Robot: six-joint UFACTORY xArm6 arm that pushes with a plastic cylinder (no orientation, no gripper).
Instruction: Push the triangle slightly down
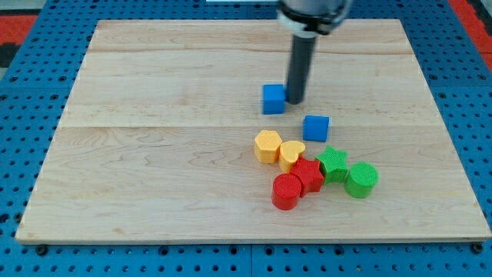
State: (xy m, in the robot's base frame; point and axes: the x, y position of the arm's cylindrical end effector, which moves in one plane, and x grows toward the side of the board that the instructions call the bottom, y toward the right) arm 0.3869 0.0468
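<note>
Two blue blocks lie near the board's middle. One blue block (pixel 273 99) is higher up, the other blue block (pixel 315 127) sits lower and to its right. I cannot tell from this angle which of them is the triangle. My tip (pixel 295 101) stands right against the right side of the upper blue block, above and to the left of the lower one. The dark rod rises from there to the view's top.
Below the blue blocks is a tight cluster: a yellow hexagon-like block (pixel 267 145), a yellow heart (pixel 291 155), a red star (pixel 309 175), a red cylinder (pixel 287 191), a green star (pixel 333 163) and a green cylinder (pixel 361 179). The wooden board (pixel 154 169) lies on blue pegboard.
</note>
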